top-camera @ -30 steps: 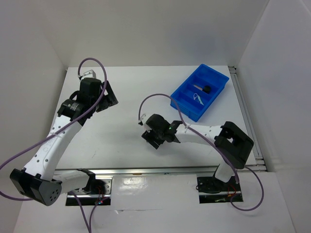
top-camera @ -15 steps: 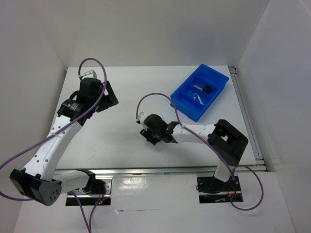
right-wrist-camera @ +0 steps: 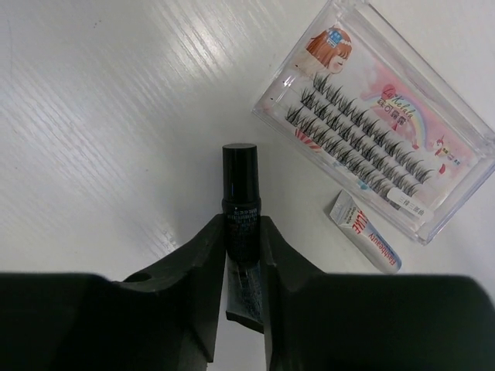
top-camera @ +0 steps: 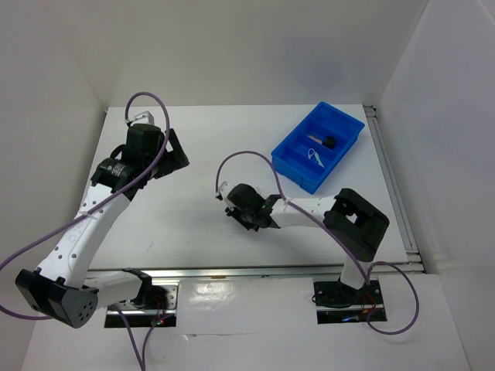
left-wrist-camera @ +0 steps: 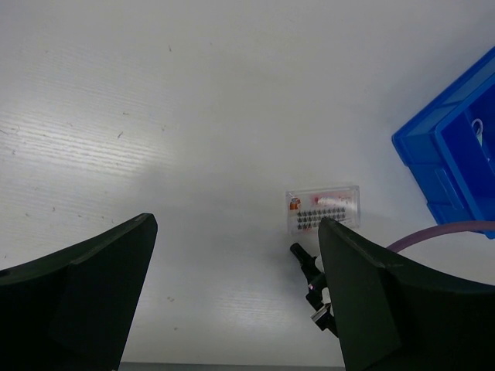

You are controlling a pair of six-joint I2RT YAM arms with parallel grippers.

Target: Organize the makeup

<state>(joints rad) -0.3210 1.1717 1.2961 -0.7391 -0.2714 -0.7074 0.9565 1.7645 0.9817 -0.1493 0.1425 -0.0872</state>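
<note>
The right gripper sits near the middle of the worktop, its fingers pinched tight on a slim black tube. The tube's capped end sticks out past the fingertips just above the surface; whether it touches the surface I cannot tell. Just beside it, toward the far edge, lies a clear lash case, with a white red-printed sachet against the case's near side. From overhead the right gripper hides the tube.

The left gripper hangs over the far left part, fingers spread wide with nothing between them.

At the far right corner stands the blue bin. It holds a pale scissors-like tool with looped handles and a small black piece, too small to make out.
</note>
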